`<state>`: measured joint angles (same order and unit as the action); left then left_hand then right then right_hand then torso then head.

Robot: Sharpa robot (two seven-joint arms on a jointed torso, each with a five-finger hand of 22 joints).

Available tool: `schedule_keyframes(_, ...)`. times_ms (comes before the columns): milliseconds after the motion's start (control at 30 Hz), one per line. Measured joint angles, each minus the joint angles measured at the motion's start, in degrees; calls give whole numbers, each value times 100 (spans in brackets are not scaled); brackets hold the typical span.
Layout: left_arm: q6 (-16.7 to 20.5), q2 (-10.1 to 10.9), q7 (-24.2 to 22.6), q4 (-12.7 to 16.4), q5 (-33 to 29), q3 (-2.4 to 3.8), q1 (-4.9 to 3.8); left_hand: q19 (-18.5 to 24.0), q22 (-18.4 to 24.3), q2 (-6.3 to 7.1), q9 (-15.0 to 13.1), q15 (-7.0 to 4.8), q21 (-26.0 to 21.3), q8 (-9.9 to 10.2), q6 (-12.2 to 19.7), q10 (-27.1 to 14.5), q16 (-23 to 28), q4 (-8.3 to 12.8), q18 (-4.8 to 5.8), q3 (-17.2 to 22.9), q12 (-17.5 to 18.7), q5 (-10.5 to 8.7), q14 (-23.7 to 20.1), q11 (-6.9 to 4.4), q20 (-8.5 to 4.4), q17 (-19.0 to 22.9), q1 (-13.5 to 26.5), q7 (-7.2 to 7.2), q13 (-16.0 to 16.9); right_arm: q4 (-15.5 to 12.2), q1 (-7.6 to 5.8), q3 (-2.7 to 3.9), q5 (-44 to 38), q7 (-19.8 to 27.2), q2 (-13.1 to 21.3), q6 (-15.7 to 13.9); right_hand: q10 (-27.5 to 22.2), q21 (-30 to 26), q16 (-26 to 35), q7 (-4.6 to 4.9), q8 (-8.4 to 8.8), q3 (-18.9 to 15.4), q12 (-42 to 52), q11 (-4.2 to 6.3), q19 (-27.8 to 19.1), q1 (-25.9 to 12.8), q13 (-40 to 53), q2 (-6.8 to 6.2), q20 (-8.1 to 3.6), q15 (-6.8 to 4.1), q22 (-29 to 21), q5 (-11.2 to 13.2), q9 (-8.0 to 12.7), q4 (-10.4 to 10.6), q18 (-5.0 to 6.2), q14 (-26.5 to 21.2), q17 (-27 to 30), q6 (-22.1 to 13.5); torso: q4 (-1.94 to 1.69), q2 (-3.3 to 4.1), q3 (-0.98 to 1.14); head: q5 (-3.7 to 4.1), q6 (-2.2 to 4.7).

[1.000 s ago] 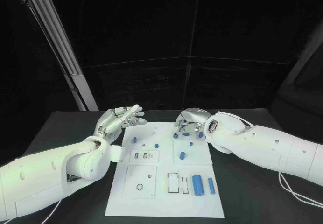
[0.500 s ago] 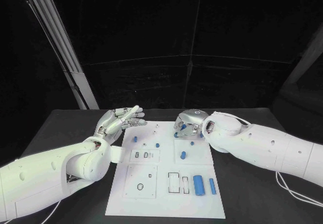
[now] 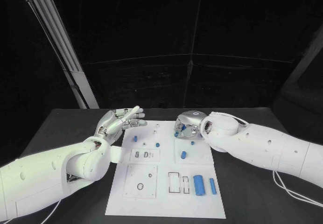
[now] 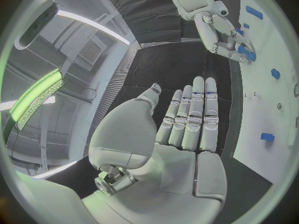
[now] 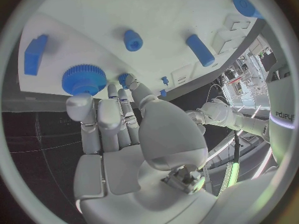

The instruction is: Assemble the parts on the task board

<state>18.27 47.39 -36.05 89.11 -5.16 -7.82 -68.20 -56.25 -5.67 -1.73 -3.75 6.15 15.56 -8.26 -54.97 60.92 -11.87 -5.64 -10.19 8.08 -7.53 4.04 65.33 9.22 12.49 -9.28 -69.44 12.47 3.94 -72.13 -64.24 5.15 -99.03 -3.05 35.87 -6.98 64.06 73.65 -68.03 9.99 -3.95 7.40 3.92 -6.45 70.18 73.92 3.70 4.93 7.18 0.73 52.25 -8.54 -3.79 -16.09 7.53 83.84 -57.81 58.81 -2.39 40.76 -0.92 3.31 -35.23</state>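
The white task board (image 3: pixel 161 200) lies in the middle of the black table. My right hand (image 3: pixel 188 125) hovers low over the board's far right corner, fingers pointing down. In the right wrist view its thumb and a finger are around a small blue part (image 5: pixel 124 79), not yet closed on it, right beside a blue gear (image 5: pixel 84 78). My left hand (image 3: pixel 121 120) is raised at the board's far left edge, fingers straight and spread, holding nothing; the left wrist view shows that hand (image 4: pixel 187 119) flat and empty. A thick blue cylinder (image 3: pixel 199 185) and a slim blue rod (image 3: pixel 212 185) lie at the near right.
Small blue pegs (image 3: pixel 135 138) stand across the board's far half. A blue block (image 5: pixel 35 54), a ring (image 5: pixel 132 40) and a short cylinder (image 5: pixel 199 50) lie near my right hand. A metal strut (image 3: pixel 64 51) rises at the back left. A cable (image 3: pixel 296 191) trails at the right.
My right hand has turned and lowered slightly over the far right corner, now covering more of the blue parts beneath it. The left hand has stayed still.
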Motion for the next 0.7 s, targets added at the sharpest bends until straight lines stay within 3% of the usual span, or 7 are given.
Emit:
schedule_keyframes(233, -26, -1, 50, -24, -1, 0, 0, -20, 12, 0, 1, 0, 0, 8, 0, 0, 11, 20, 1, -8, 22, 0, 0, 0, 20, -12, 0, 0, 0, 5, -3, 0, 0, 10, -25, 100, 23, 190, -202, -20, 0, 224, 0, 23, 131, -76, 0, 76, -12, 0, 316, 0, 0, 29, 1, 0, -187, 63, 0, 13, 2, -9, -21)
schedule_keyframes(333, -37, -3, 68, -28, -1, 0, 0, -20, 12, 0, 1, 0, 0, 7, 0, 0, 11, 20, 0, -8, 21, 0, 0, 0, 20, -12, 0, 0, -1, 17, -7, 3, 2, 21, -36, 128, 33, 290, -352, -2, 1, 337, 0, 32, 182, -104, 0, 104, -23, 0, 467, 15, 1, 41, -90, 0, -346, 83, 1, 18, 2, -14, -22)
schedule_keyframes(633, -65, -9, 115, -48, -1, -1, -1, -20, 23, -26, 1, 0, -21, 27, 0, 0, 33, 36, 1, 8, 45, 0, 0, 0, 20, -19, -26, 0, -1, 40, -14, 7, 51, 63, -57, 161, 53, 334, -484, 2, 1, 483, 0, 52, 202, -172, -1, 38, -3, -1, 546, 22, 4, 54, -89, 0, -455, 90, 2, 30, -1, -22, -34)
schedule_keyframes(700, -69, -9, 125, -51, -1, -1, -1, -20, 25, -26, 1, 0, -21, 27, 0, 0, 33, 36, 1, 8, 45, 0, 0, 0, 20, -23, -26, 0, -1, 40, -15, 8, 66, 69, -58, 152, 104, 360, -523, -40, 3, 551, 0, 69, 204, -173, 1, 37, -5, -1, 573, 22, 6, 67, -89, 0, -480, 141, 2, 33, -4, -22, -40)
